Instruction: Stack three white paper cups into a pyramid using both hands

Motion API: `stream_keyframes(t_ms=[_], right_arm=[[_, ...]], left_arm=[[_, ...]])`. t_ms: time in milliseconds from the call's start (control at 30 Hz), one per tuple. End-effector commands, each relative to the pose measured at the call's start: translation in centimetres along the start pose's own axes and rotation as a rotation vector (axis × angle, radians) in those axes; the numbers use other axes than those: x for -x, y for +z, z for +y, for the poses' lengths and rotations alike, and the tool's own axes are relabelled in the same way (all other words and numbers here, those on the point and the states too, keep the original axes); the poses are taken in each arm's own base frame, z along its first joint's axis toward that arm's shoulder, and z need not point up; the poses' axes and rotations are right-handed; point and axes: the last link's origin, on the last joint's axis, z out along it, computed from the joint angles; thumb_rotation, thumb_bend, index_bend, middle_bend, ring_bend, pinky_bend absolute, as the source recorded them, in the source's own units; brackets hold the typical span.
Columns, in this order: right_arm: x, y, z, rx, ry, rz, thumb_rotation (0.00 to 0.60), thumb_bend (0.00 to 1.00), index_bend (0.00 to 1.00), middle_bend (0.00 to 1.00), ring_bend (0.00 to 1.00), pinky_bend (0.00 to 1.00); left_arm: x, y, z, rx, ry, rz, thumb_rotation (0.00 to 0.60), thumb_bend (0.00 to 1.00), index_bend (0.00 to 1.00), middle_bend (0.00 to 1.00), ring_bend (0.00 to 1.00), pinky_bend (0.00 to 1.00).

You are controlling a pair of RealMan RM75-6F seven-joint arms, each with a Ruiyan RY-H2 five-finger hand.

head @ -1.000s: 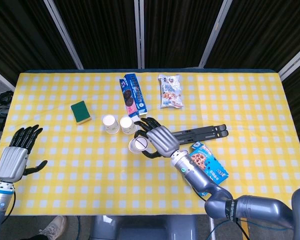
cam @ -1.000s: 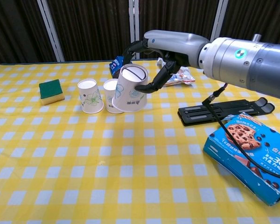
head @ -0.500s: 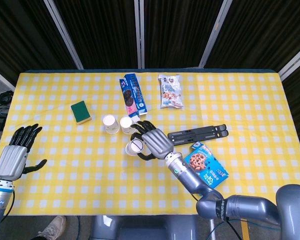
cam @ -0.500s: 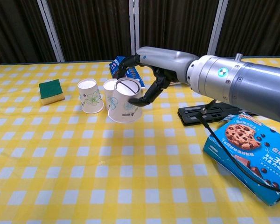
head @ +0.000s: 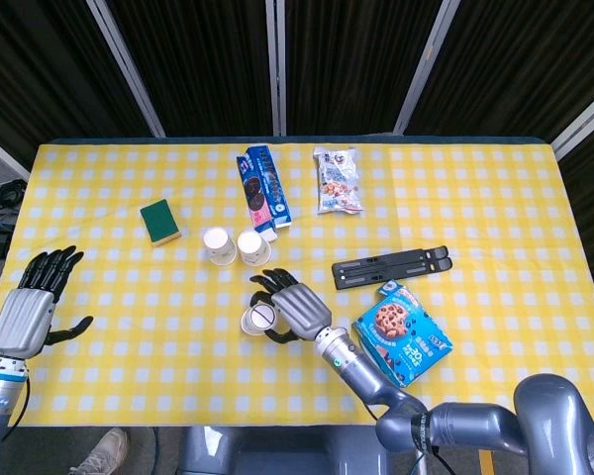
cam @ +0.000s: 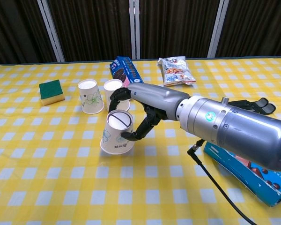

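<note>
Three white paper cups sit upside down on the yellow checked tablecloth [head: 119,198]. Two of them, the left cup [cam: 89,96] and the middle cup [cam: 113,90], stand side by side just left of centre in the chest view, close to each other; whether they touch I cannot tell. The third cup [cam: 117,132] is lower in the frame, tilted, and held by the right hand [cam: 140,112], whose dark fingers [cam: 136,132] wrap around its upper part. In the head view that cup [head: 259,319] shows just below the pair.

At the lower left edge of the head view, the left hand [head: 28,312] hangs apart from everything, fingers spread wide, holding nothing.

Elsewhere lie a green sponge [head: 159,221], a blue biscuit pack [head: 264,186], a snack bag [head: 338,181], a black folding stand [head: 391,268] and a blue cookie box [head: 404,333].
</note>
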Motion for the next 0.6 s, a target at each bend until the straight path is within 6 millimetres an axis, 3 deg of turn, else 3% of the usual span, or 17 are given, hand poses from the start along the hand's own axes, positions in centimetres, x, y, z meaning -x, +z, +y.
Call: stream_keyframes(t_ms=[33,300,600], right_arm=[[0.4,0.0,-0.1,0.0,-0.006,0.0,0.6,0.23,0.45,0.09,0.0,0.0],[1.0,-0.5,0.3,0.027,-0.047,-0.027,0.6,0.14,0.26,0.0,0.0,0.0],[-0.6,-3.2,1.7,0.076,-0.139,0.007,0.6,0.14,0.19,0.0,0.0,0.0]], left_arm=[[-0.1,0.0,-0.1,-0.003,0.0,0.003,0.6,0.23,0.0,0.0,0.0,0.0],[0.1,0.1,-0.2,-0.005,0.002,-0.007,0.6,0.23,0.0,0.0,0.0,0.0],[0.1,0.0,0.0,-0.004,0.008,-0.003,0.6,0.23,0.0,0.0,0.0,0.0]])
